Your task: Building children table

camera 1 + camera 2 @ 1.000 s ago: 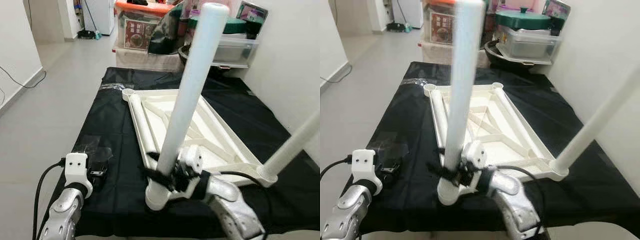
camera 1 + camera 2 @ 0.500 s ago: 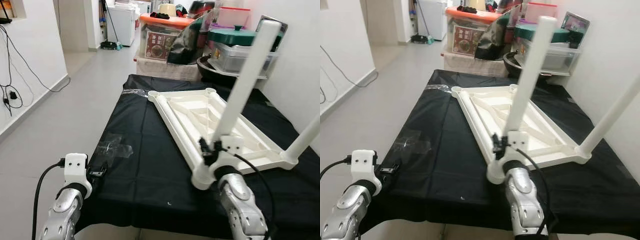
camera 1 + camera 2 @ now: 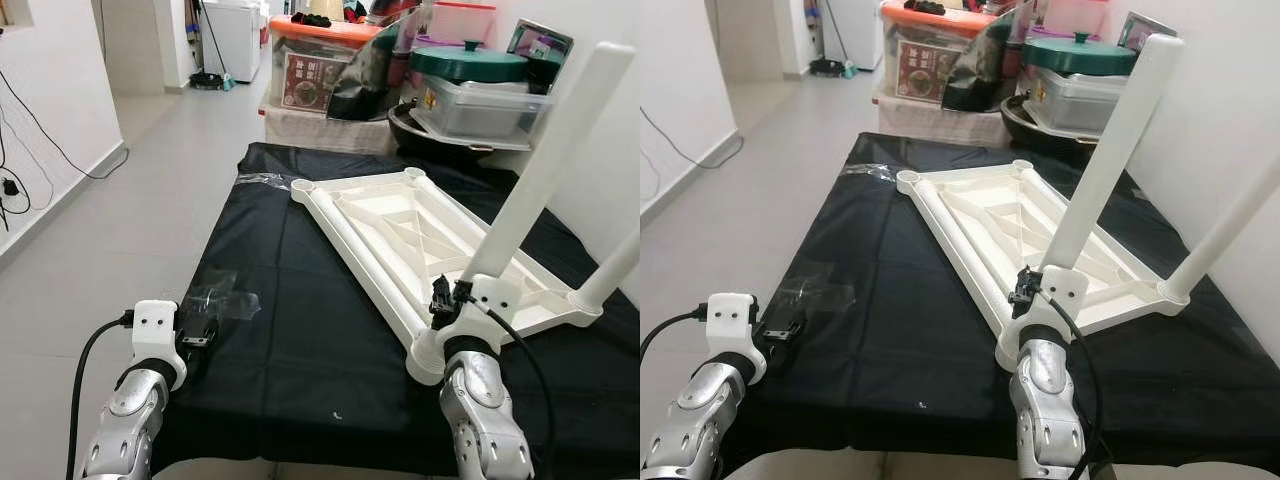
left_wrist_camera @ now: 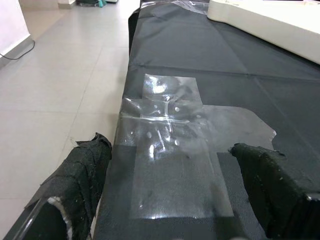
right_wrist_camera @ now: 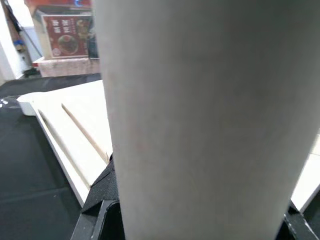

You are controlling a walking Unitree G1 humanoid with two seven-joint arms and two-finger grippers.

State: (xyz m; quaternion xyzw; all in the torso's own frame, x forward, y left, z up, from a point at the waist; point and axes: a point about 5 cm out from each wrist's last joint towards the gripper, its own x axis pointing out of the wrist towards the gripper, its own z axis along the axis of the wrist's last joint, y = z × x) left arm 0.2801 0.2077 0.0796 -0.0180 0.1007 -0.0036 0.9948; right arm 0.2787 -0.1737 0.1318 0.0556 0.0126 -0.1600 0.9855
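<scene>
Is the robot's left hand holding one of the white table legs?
No, the left end effector is open over a clear plastic bag on the black cloth, with nothing between its fingers.

I saw a black cloth-covered work surface (image 3: pixel 300 330) running away from me, with a crinkled clear plastic sheet (image 4: pixel 172 150) lying flat near its near-left corner. Past the far end sat an orange-lidded storage box with a red printed label (image 3: pixel 318 70), and to its right a clear plastic bin (image 3: pixel 480 105) carrying a dark green round lid (image 3: pixel 468 62). Grey floor tiles (image 3: pixel 140 190) stretched along the left, where black cables (image 3: pixel 25 130) hung against the white wall.
</scene>
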